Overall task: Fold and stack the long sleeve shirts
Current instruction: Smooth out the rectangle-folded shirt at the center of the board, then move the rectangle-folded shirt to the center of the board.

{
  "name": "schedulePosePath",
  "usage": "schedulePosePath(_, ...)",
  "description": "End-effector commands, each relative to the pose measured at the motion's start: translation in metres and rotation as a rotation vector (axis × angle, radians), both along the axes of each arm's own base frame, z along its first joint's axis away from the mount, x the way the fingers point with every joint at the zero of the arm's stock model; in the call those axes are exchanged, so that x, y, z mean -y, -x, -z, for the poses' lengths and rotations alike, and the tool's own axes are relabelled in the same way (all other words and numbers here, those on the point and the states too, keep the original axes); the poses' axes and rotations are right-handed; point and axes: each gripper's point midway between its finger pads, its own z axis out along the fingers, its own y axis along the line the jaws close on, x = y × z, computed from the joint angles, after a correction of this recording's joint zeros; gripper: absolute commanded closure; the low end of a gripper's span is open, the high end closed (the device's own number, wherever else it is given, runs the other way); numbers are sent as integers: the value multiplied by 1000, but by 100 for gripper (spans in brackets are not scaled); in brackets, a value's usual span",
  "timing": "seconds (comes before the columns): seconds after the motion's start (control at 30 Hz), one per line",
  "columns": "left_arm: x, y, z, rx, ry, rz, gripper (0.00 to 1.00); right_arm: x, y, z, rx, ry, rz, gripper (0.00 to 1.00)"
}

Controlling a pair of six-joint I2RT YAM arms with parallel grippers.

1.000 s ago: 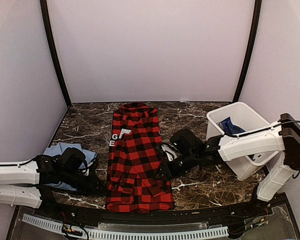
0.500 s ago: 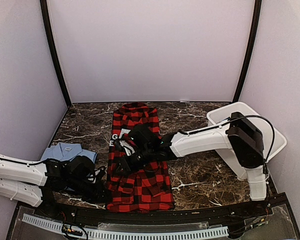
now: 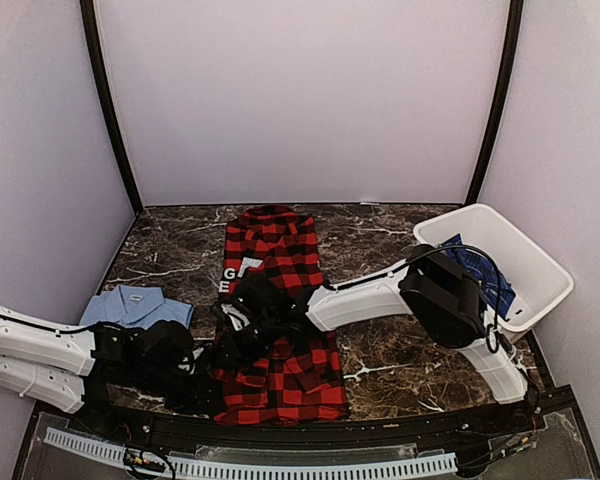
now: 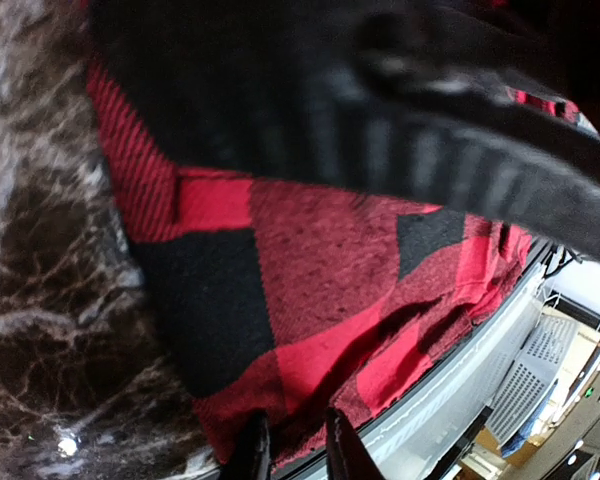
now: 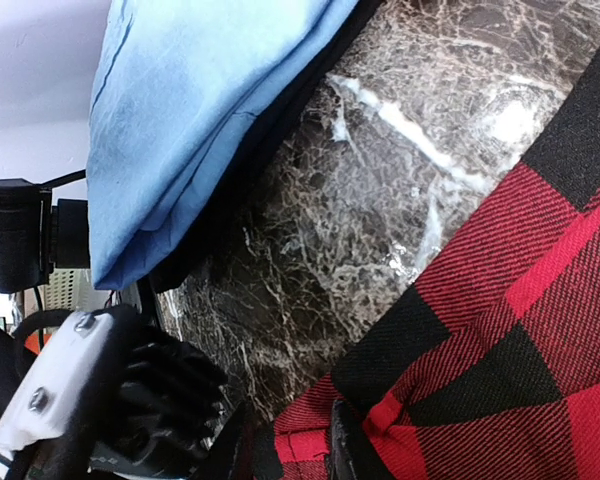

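Observation:
The red-and-black checked flannel shirt (image 3: 280,265) lies folded lengthwise down the middle of the marble table. My left gripper (image 3: 208,378) sits at its near left corner, and in the left wrist view the left gripper (image 4: 292,452) is part open at the hem of the flannel (image 4: 310,260). My right arm reaches across the shirt, with the right gripper (image 3: 228,345) at its left edge. The right gripper (image 5: 292,455) is part open at the edge of the flannel (image 5: 540,330). A folded light blue shirt (image 3: 130,303) lies to the left. A dark blue shirt (image 3: 485,275) sits in the bin.
A white plastic bin (image 3: 500,225) stands at the right, tilted. The light blue shirt (image 5: 200,110) and my left arm's wrist (image 5: 110,400) lie close beside the right gripper. The table's near edge rail (image 4: 460,380) runs right under the flannel's hem.
My right arm swung from the flannel's right side across the shirt to its left edge. My left gripper slid a little right, toward the near left corner.

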Motion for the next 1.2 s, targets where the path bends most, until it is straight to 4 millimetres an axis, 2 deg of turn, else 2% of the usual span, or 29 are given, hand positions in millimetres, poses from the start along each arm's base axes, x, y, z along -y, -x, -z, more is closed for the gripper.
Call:
schedulePosePath(0.0, 8, 15, 0, -45, 7, 39, 81, -2, -3, 11, -14, 29, 27, 76)
schedulePosePath(0.27, 13, 32, 1, -81, -19, 89, 81, 0, -4, 18, -26, 43, 40, 76)
schedulePosePath(0.43, 19, 34, -13, -72, 14, 113, 79, 1, -5, 23, -40, 47, 47, 76)
schedulePosePath(0.77, 33, 53, -13, -120, 42, 212, 76, 8, -13, 36, -64, 65, 76, 76)
schedulePosePath(0.93, 37, 47, -24, -82, 40, 213, 72, 8, -19, 37, -60, 48, 77, 76)
schedulePosePath(1.07, 35, 33, -32, -26, 29, 165, 71, 8, -27, 38, -39, 28, 78, 76)
schedulePosePath(1.17, 30, 14, -41, 14, 52, 101, 71, 10, -37, 46, -33, 21, 83, 76)
